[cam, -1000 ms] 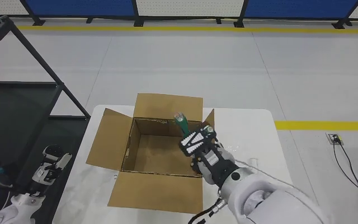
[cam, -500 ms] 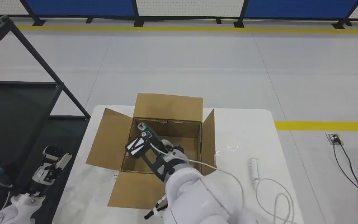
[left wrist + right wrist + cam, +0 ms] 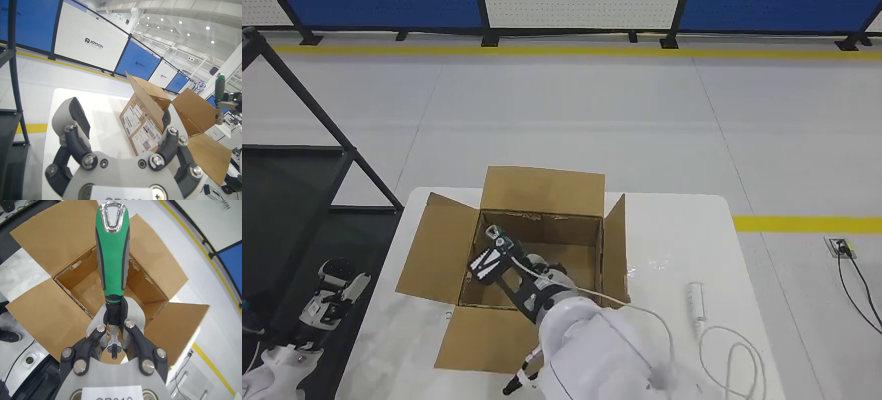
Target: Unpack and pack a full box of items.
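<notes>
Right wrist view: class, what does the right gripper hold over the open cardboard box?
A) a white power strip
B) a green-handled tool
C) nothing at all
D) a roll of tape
B: the right gripper is shut on the dark neck of the green-handled tool, whose handle points out over the open cardboard box.

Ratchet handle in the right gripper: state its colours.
Ratchet handle: green, grey side panels, chrome end cap; clearest in right wrist view.
</notes>
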`<state>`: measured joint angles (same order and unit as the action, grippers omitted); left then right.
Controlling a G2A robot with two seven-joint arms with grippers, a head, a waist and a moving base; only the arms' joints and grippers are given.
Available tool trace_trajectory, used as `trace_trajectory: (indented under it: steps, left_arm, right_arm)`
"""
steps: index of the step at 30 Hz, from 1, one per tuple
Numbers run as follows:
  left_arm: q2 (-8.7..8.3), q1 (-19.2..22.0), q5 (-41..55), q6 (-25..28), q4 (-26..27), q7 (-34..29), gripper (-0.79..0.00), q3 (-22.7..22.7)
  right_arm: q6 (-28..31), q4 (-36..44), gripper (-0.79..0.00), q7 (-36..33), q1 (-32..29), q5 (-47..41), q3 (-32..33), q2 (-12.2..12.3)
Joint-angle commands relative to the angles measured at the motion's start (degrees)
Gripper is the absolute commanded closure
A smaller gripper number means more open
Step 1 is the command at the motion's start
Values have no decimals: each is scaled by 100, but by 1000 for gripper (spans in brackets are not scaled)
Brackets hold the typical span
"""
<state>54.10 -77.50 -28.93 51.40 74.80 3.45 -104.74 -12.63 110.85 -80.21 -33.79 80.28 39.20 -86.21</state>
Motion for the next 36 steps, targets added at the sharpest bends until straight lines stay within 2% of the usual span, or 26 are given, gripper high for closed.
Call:
trace_trajectory:
  steps: [1, 6, 16, 21, 24, 36]
  left_arm:
    - [0, 0, 0, 0, 0, 0, -785, 0]
    - [0, 0, 0, 0, 0, 0, -785, 0]
    - [0, 0, 0, 0, 0, 0, -785, 0]
    - [0, 0, 0, 0, 0, 0, -785, 0]
    - [0, 0, 0, 0, 0, 0, -785, 0]
    - [0, 0, 0, 0, 0, 0, -785, 0]
  right_arm:
    - [50, -337, 0, 275, 73, -378, 91, -55]
    - [81, -1365, 0, 550, 705, -915, -99, -322]
    - [32, -4323, 0, 609, 2243, -1885, -755, -1105]
    - [181, -5529, 0, 782, 2573, -2435, -807, -1408]
    - [26, -6149, 0, 782, 2683, -2635, -764, -1532]
    - [-52, -6262, 0, 790, 2702, -2659, -752, -1556]
